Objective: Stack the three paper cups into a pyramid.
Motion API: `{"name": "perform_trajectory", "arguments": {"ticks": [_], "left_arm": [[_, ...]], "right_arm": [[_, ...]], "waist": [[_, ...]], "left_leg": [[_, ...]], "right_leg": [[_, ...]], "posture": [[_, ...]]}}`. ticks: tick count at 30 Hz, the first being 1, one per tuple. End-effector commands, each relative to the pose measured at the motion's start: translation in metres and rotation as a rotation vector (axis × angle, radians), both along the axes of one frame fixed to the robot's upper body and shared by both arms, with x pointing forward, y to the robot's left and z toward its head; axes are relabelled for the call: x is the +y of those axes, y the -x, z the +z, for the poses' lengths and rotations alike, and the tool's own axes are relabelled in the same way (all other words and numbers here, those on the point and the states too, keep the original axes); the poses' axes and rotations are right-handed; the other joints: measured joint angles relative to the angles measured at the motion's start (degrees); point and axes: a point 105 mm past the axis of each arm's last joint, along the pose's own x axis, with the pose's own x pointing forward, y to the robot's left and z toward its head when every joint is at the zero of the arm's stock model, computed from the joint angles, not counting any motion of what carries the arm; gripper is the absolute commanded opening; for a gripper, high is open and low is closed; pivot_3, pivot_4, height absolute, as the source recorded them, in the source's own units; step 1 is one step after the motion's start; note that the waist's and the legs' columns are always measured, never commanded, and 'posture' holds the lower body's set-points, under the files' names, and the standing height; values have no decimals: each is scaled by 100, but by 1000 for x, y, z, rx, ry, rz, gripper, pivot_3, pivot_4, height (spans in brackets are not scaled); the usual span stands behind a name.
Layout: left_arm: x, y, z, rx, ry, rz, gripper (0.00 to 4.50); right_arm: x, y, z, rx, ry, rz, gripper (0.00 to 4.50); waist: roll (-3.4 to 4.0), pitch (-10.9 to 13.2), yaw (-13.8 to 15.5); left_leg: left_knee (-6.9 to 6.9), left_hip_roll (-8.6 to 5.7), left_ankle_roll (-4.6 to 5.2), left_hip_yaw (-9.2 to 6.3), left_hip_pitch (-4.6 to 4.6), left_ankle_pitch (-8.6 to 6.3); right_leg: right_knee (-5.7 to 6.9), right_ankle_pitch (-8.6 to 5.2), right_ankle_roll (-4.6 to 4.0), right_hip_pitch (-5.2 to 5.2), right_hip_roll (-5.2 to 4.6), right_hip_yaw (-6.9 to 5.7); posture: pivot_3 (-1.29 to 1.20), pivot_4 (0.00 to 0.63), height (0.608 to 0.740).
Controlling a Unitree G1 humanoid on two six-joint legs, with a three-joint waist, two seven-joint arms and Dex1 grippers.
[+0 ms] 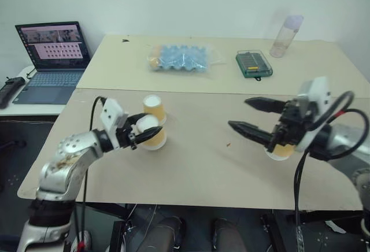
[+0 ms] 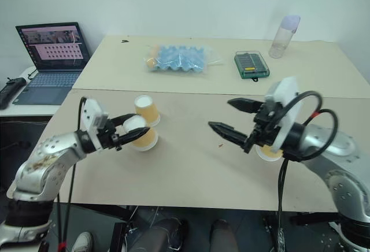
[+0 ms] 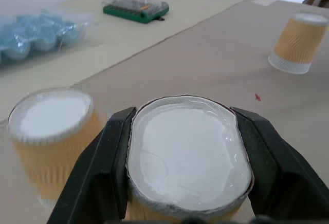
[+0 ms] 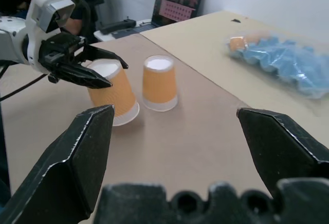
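Risk sits in the left gripper (image 1: 140, 130): it squeezes one upturned paper cup (image 3: 187, 152) oval beside a second cup (image 1: 154, 108); crushed, it may stack crooked. The right gripper (image 1: 253, 117) gapes empty over the third cup (image 3: 299, 43)

Head pair looks down — wrist views close, level.

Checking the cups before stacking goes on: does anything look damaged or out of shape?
Yes. The cup in the left gripper is squeezed: its base end bulges into an oval between the fingers instead of staying round. The cup beside it and the third cup near the right gripper keep round ends.
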Motion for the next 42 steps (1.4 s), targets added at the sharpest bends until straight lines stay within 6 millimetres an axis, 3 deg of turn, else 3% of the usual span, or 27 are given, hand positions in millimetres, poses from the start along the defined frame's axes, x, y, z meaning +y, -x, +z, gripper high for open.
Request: {"name": "perform_trajectory", "arguments": {"ticks": [1, 8, 15, 24, 31, 40, 42], "left_arm": [[-45, 0, 14, -29, 37, -182, 2373], [-112, -15, 5, -17, 8, -407, 2373], [-153, -25, -6, 6, -13, -524, 2373], [-160, -26, -11, -1, -32, -581, 2373], [-158, -26, -16, -13, -56, -585, 2373], [-155, -29, -25, -15, -92, -555, 2373], [-156, -30, -26, -13, -96, -549, 3335]], "right_arm": [[-12, 8, 21, -101, 28, -62, 4500], [-26, 17, 28, -137, 37, -142, 4500], [-19, 30, 13, -73, 44, -117, 4500], [-25, 37, -13, 68, 67, -93, 4500], [-33, 28, -12, 65, 61, -115, 4500], [-27, 24, -6, 38, 69, -87, 4500], [-27, 23, -5, 34, 68, -86, 4500]], "waist": [[-4, -2, 3], [-6, -2, -60], [-8, -1, -89], [-9, -1, -120], [-8, -1, -125], [-8, -1, -117], [-8, -1, -117]], "left_leg": [[1, 0, 0, 0, -1, 0], [2, 3, -10, 1, -22, 9], [10, 3, 15, -2, -26, -6], [29, 0, 27, -1, -28, -12], [61, 0, 36, -1, -27, -19], [88, -1, 51, -1, -27, -29], [89, -3, 53, -2, -27, -30]], "right_leg": [[-4, 2, 1, 1, 0, 0], [-23, 6, -1, 14, -2, 0], [-41, 11, 5, 25, -3, -7], [-48, 16, 15, 34, -2, -6], [-47, 25, 30, 52, 1, -10], [-48, 31, 41, 66, 2, -12], [-48, 32, 43, 66, 2, -11]], "posture": [[0, 150, 740], [0, 150, 740], [0, 150, 740], [0, 150, 740], [0, 150, 740], [0, 150, 740], [0, 150, 740]]}}
